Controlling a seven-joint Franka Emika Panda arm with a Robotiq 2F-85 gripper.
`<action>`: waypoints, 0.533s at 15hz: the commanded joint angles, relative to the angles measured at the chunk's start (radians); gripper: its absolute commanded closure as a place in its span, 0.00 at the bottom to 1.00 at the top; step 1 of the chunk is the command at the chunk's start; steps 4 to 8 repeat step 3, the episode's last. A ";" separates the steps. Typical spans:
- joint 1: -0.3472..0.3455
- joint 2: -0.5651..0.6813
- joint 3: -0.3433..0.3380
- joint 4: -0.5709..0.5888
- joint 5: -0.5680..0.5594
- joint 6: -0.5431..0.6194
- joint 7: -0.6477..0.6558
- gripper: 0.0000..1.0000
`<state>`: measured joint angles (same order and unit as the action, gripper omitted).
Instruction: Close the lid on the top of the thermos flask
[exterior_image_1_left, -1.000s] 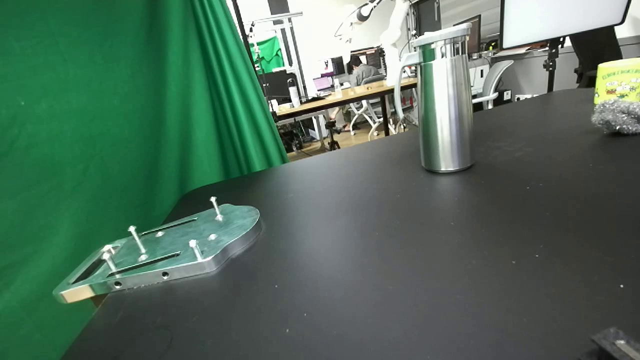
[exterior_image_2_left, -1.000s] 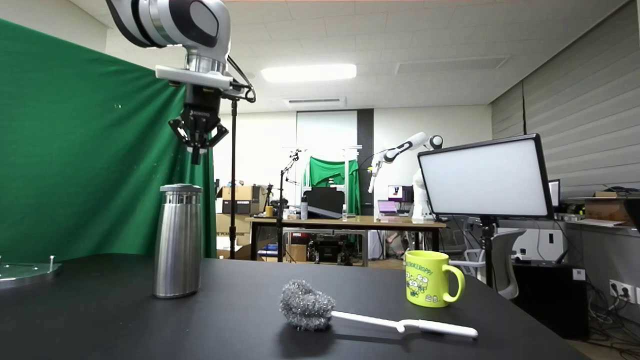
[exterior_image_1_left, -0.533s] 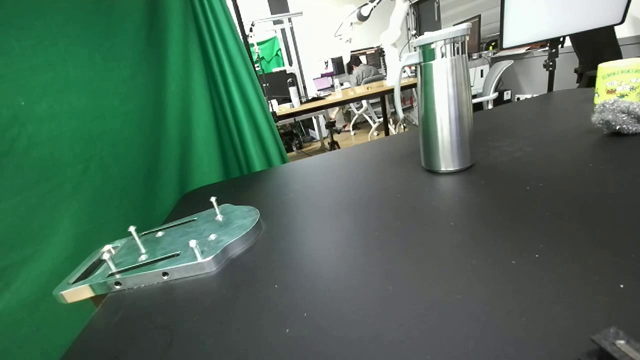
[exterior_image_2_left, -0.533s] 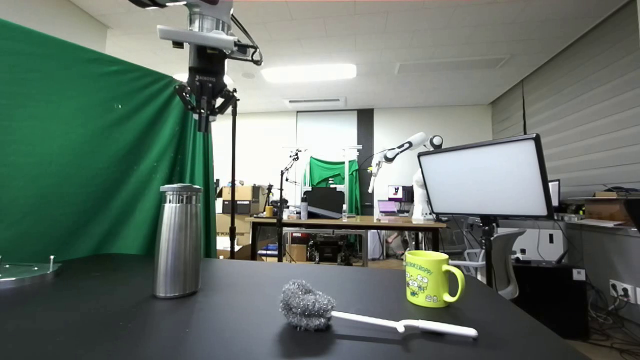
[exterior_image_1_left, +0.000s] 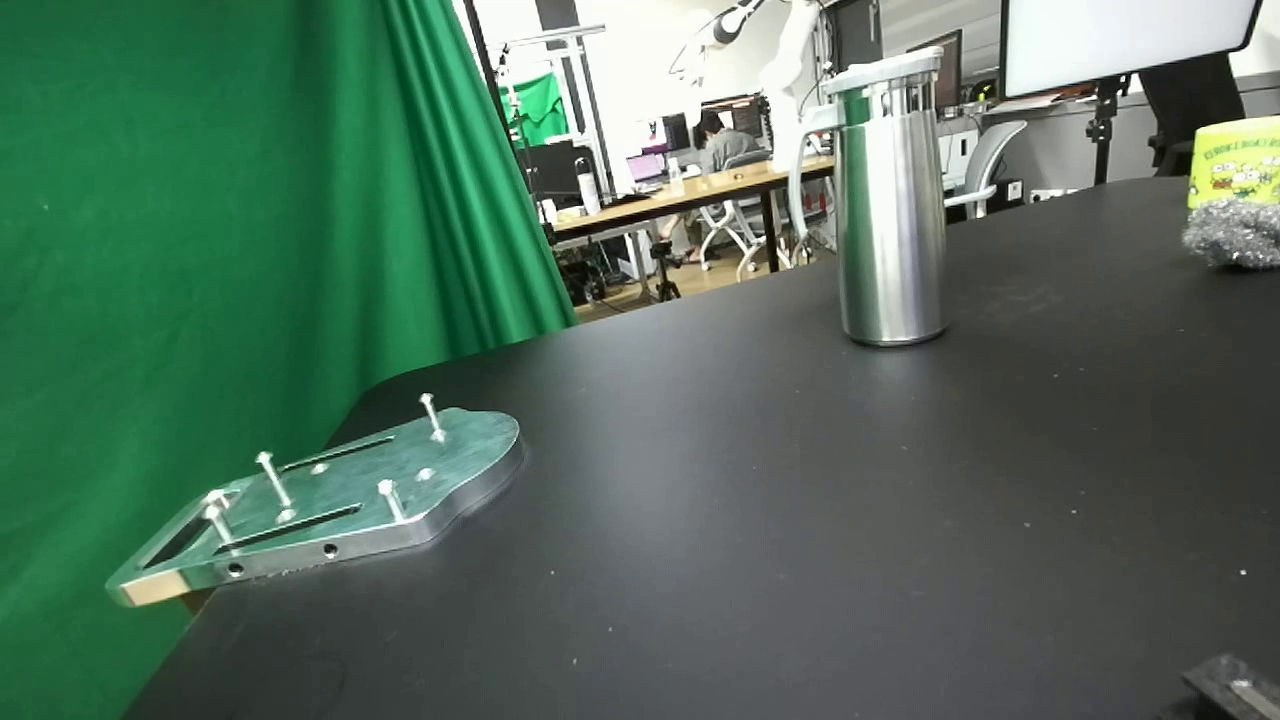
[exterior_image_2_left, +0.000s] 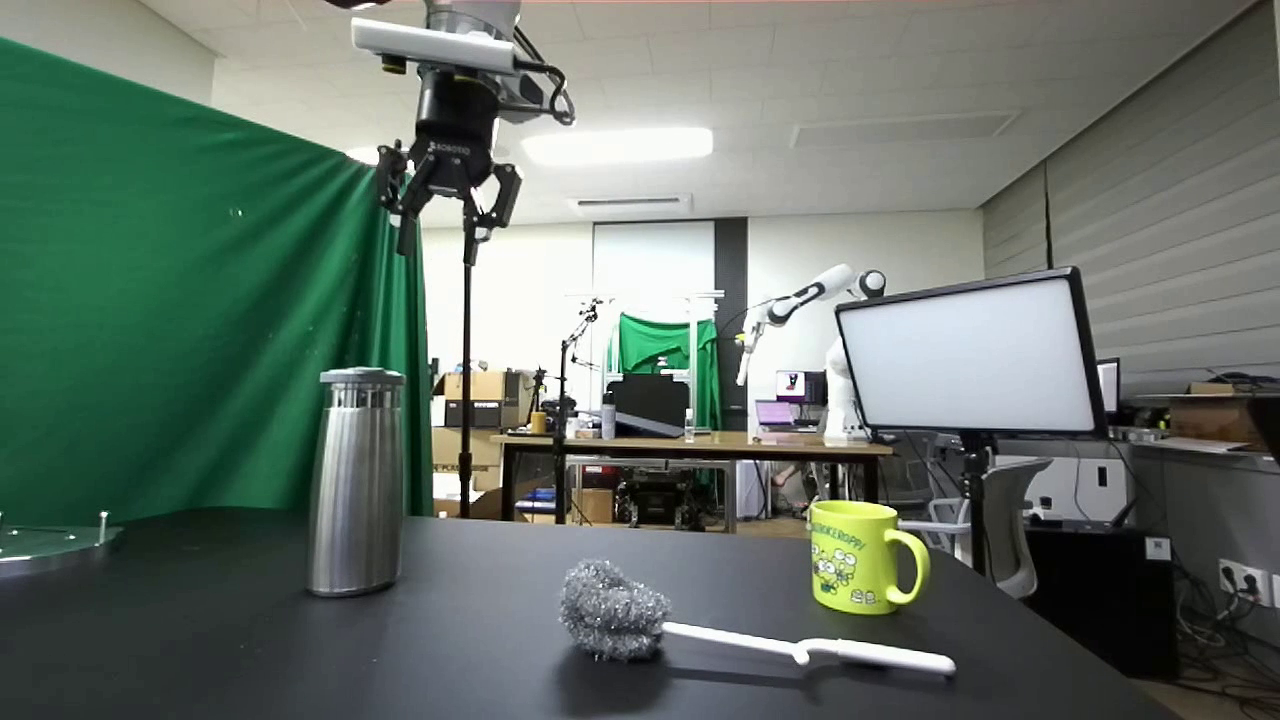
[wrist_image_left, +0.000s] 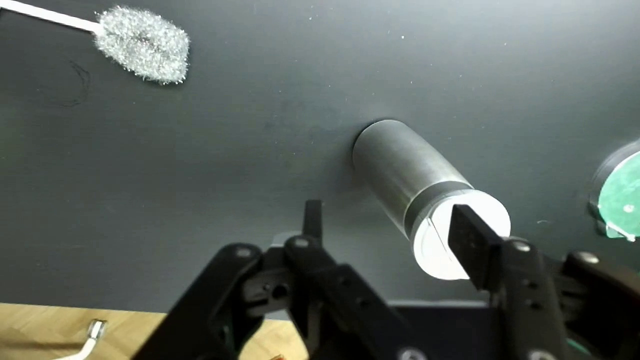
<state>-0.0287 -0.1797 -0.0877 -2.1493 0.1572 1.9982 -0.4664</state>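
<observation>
The lid (exterior_image_2_left: 362, 376) sits on top of the flask (exterior_image_2_left: 355, 490) and looks level in both exterior views; the flask stands upright on the table (exterior_image_2_left: 480, 635). The gripper (exterior_image_2_left: 437, 252) hangs well above the lid, clear of it; the wrist view shows its fingers (wrist_image_left: 313, 220) spread, pinching nothing. Step in hand, by judgement: closing appears done, with only the retreat left. Full seating of the lid cannot be confirmed from these angles. Next move calls for drawing clear without brushing the flask; should the lid prove loose, a straight press down with fingers together would be warranted. Against half a second ago: the fingers, which then looked pressed together, are now parted; the gripper has shifted sideways in an exterior view and appears turned; lid and flask show no change of place
</observation>
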 joint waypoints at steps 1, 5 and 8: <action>0.009 0.000 0.000 0.001 -0.001 0.000 0.001 0.28; 0.014 0.000 0.003 0.001 -0.001 0.003 0.001 0.28; 0.014 0.000 0.003 0.001 -0.001 0.003 0.001 0.28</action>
